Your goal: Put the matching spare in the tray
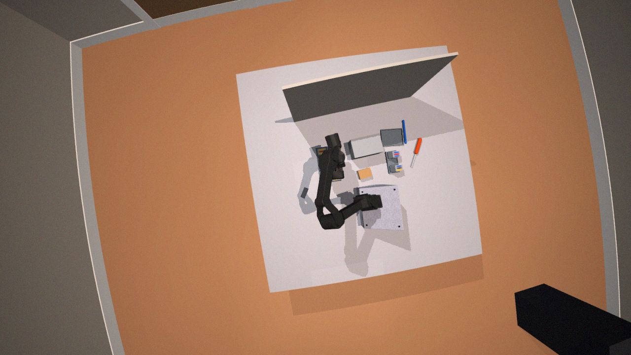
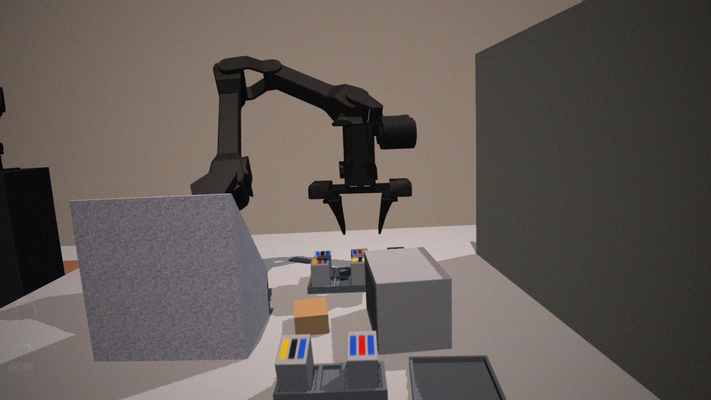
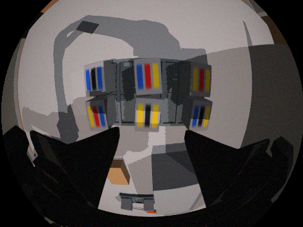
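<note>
My gripper is open and empty, pointing down above the far rack. In the wrist view the rack bears blue-black-blue, blue-red-yellow, yellow-red-yellow, yellow-red-blue, yellow-black-yellow and blue-black-yellow spares. The yellow-black-yellow one lies between the fingertips in that view, below them. The dark tray is empty. A near rack bears yellow-black-blue and blue-red-blue spares. No code shows on the visible faces of the light grey box.
A tall dark panel stands along one side. A speckled block stands near the arm base. An orange block lies between racks. A blue pen and an orange-handled screwdriver lie by the tray.
</note>
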`<state>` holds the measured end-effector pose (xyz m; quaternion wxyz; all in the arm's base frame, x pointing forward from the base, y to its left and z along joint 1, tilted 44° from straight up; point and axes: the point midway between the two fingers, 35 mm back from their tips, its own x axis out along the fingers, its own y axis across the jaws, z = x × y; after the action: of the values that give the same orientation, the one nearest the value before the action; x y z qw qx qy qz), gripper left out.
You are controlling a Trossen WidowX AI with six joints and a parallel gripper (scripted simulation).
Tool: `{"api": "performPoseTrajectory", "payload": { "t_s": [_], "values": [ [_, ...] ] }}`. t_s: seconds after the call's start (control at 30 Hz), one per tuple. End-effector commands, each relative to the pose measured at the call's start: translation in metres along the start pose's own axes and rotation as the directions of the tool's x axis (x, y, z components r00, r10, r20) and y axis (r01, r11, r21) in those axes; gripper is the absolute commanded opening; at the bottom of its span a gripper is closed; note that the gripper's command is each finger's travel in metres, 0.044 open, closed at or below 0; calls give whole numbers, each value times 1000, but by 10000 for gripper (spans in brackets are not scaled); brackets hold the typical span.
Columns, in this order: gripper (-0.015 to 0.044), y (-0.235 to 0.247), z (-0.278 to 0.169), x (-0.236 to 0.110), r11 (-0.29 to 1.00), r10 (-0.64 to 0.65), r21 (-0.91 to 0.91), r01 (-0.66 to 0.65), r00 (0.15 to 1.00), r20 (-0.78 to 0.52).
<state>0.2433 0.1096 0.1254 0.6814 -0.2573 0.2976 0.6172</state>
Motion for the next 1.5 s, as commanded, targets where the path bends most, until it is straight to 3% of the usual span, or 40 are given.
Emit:
{"api": "performPoseTrajectory", "payload": {
  "t_s": [0.0,1.47],
  "values": [
    [300,2,0,5,1000,-7,5,7,1000,1],
    [300,1,-1,69,1000,-6,4,6,1000,0]
  ]
}}
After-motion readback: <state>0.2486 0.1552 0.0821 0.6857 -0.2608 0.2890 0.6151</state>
